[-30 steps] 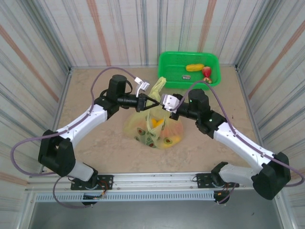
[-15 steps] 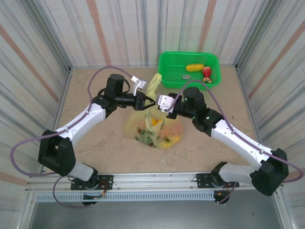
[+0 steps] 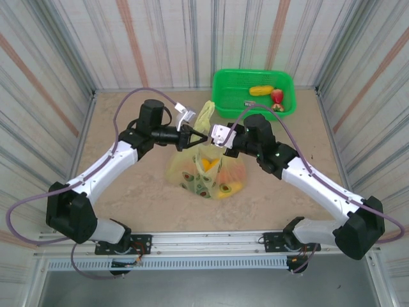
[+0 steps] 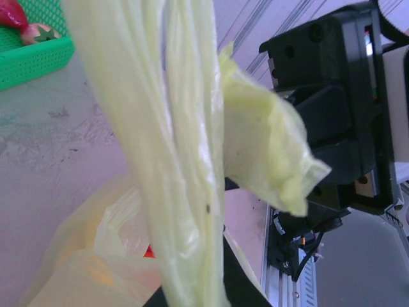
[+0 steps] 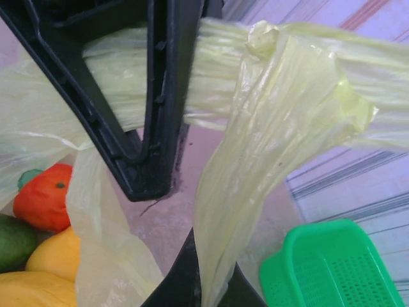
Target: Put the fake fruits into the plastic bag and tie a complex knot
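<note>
The plastic bag sits mid-table with fake fruits showing through it: an orange-red one, a green one and a yellow one. Its two handle strips rise above it. My left gripper is shut on one strip, which runs down between its jaws. My right gripper faces it closely, shut on the other strip. The strips cross by the left fingers; whether that is a knot I cannot tell. A loose handle end sticks up behind.
A green mesh basket stands at the back right, holding a yellow fruit and a red one. The basket's corner lies close beside the right gripper. Striped walls enclose the table on three sides.
The left gripper opened briefly and has shut again on its handle strip. Both grippers and the raised handle end have shifted slightly left and back.
</note>
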Robot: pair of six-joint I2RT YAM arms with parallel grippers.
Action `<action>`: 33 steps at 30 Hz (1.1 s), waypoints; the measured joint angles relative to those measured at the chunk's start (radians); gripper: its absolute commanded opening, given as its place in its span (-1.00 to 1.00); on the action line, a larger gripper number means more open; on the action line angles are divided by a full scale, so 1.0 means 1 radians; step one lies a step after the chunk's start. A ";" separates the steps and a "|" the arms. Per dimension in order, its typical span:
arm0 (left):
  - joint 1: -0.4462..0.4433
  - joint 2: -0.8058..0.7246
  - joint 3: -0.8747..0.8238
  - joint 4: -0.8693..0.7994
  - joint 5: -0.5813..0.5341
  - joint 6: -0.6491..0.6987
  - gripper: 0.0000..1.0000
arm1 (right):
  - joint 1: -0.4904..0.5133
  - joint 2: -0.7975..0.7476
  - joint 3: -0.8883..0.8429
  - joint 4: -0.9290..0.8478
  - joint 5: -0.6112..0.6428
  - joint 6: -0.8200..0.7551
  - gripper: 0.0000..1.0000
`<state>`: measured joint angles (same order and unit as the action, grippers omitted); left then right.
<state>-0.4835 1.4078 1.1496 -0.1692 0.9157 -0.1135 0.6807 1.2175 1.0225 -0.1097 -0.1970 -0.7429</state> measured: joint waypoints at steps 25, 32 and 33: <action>-0.002 0.002 0.020 0.016 0.062 -0.027 -0.10 | 0.026 0.006 -0.032 0.020 -0.001 -0.037 -1.00; -0.002 0.003 0.020 0.038 0.070 -0.048 -0.08 | 0.051 0.006 -0.032 0.040 -0.029 -0.037 -1.00; -0.002 0.006 0.020 0.042 0.071 -0.052 -0.07 | 0.053 0.006 -0.032 0.042 -0.033 -0.037 -1.00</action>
<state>-0.4854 1.4139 1.1694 -0.1268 0.9867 -0.1658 0.7341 1.2232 0.9901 -0.0673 -0.2302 -0.7799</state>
